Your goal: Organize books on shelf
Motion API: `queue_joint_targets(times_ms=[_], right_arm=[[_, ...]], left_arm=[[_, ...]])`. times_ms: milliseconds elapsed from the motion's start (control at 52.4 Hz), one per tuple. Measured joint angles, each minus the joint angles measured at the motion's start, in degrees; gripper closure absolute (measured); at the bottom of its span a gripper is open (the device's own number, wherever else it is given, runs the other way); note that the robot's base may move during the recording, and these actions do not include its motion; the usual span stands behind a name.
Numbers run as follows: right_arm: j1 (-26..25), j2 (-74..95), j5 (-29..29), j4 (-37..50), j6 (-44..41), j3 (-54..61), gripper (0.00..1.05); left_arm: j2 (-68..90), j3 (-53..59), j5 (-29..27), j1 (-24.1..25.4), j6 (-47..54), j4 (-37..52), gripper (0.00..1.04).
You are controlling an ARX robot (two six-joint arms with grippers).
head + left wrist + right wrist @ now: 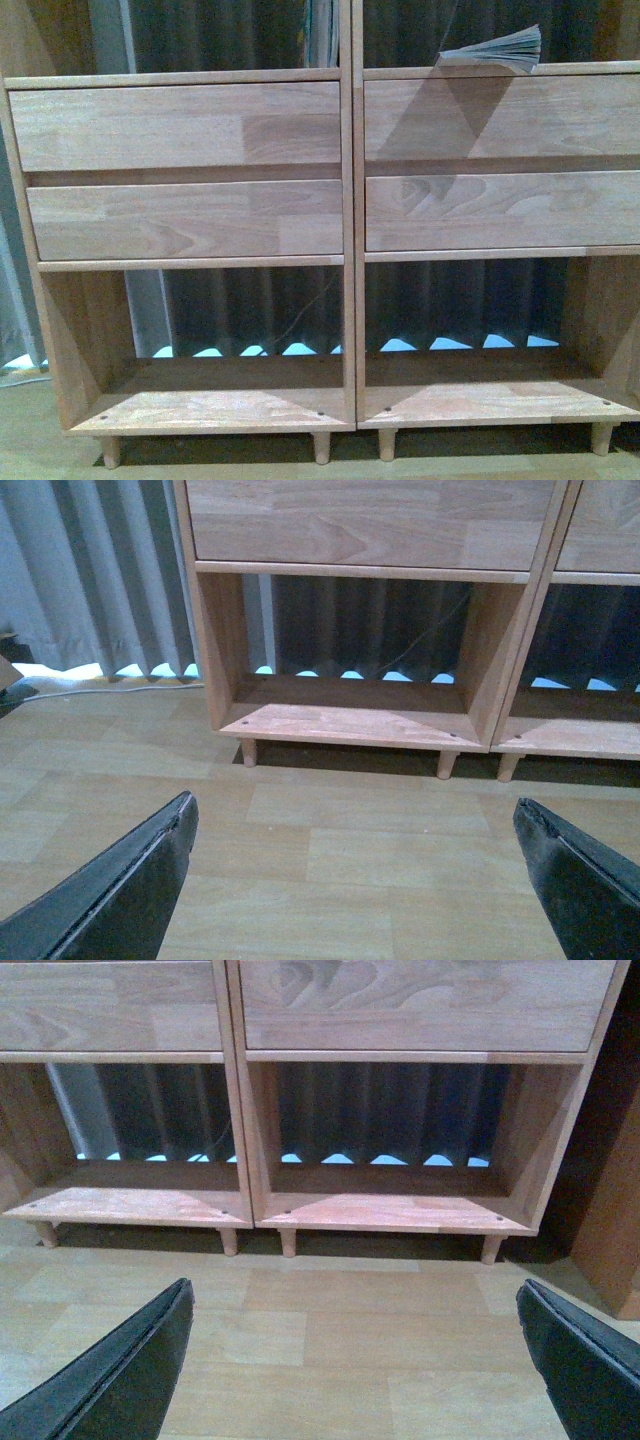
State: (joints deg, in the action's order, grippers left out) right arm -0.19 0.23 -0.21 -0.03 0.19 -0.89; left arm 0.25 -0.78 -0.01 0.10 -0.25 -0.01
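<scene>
The light wood shelf (340, 200) fills the front view, two units side by side with plain drawer fronts. One greyish book (495, 50) lies flat on the right unit's top board with its pages fanned. Thin books (322, 30) stand upright by the centre posts on the left unit's top. Neither arm shows in the front view. My left gripper (355, 805) hangs open over the wood floor, facing the shelf's (350, 725) lower left bay. My right gripper (355, 1288) is open too, in front of the shelf's (390, 1210) lower right bay. Both hold nothing.
Grey curtains (230, 35) hang behind the open-backed shelf. Both lower bays hold nothing. Short peg legs (447, 765) lift the unit off the floor. A cable (100, 687) runs along the floor at the left, and a wooden panel (610, 1220) stands to the shelf's right.
</scene>
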Motion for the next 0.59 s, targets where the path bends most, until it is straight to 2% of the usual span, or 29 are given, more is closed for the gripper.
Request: queue_joint_targets(times_ms=[591], right_arm=[[0.0, 0.0, 0.0, 0.0, 0.0, 0.0, 0.07]], left_arm=[[0.0, 0.0, 0.0, 0.0, 0.0, 0.0, 0.07]])
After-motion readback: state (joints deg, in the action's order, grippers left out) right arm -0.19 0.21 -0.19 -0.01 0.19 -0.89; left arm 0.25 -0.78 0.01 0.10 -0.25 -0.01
